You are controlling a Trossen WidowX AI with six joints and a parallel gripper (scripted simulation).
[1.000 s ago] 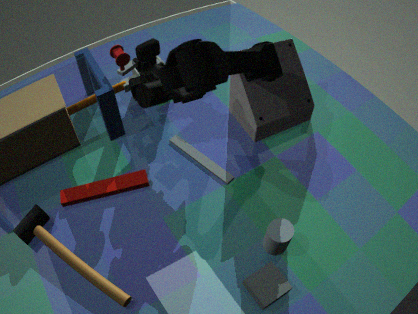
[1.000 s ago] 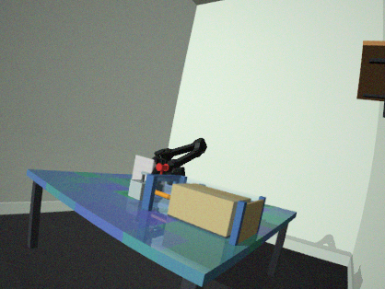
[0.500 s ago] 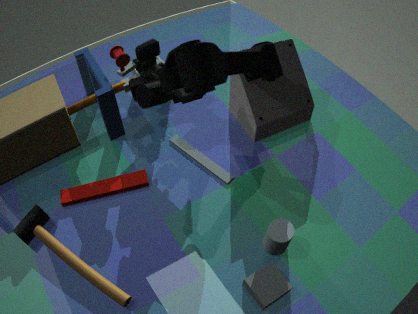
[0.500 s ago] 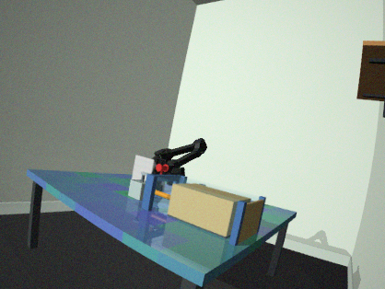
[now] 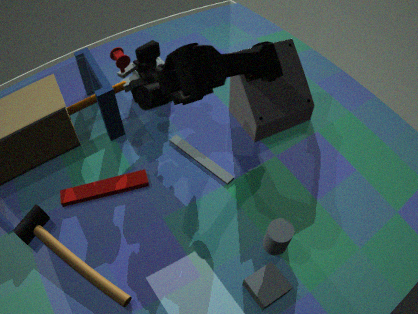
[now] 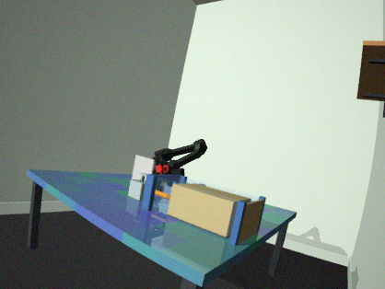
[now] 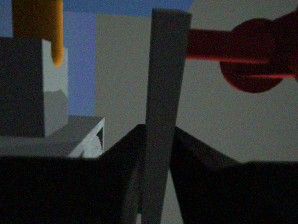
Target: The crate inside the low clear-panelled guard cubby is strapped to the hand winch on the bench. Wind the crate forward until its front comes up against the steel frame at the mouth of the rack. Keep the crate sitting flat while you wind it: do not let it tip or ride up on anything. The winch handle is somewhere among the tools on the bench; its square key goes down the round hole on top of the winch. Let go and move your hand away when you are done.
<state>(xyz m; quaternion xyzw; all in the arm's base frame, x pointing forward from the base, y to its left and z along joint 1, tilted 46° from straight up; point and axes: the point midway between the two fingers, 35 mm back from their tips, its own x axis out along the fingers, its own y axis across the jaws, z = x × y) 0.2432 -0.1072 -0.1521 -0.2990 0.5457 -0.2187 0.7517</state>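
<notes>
My gripper (image 5: pixel 146 76) (image 6: pixel 164 167) (image 7: pixel 155 132) is shut on the flat grey arm of the winch handle (image 7: pixel 163 90). The handle's red knob (image 5: pixel 119 58) (image 6: pixel 159 168) (image 7: pixel 254 55) sticks out beyond it. The handle stands over the grey winch (image 5: pixel 129 80) (image 7: pixel 27 85). An orange strap (image 5: pixel 82 104) (image 6: pixel 162 195) (image 7: pixel 37 25) runs from the winch through the blue steel frame (image 5: pixel 107 107) (image 6: pixel 148 193) to the tan crate (image 5: pixel 30 125) (image 6: pixel 203 207). The crate sits flat, a short way back from the frame.
A red bar (image 5: pixel 104 186), a grey bar (image 5: pixel 201 159), a hammer (image 5: pixel 70 255), a grey cylinder (image 5: pixel 278 235) and a flat grey block (image 5: pixel 267 284) lie on the bench. The arm's dark base block (image 5: pixel 277 100) stands at the back right.
</notes>
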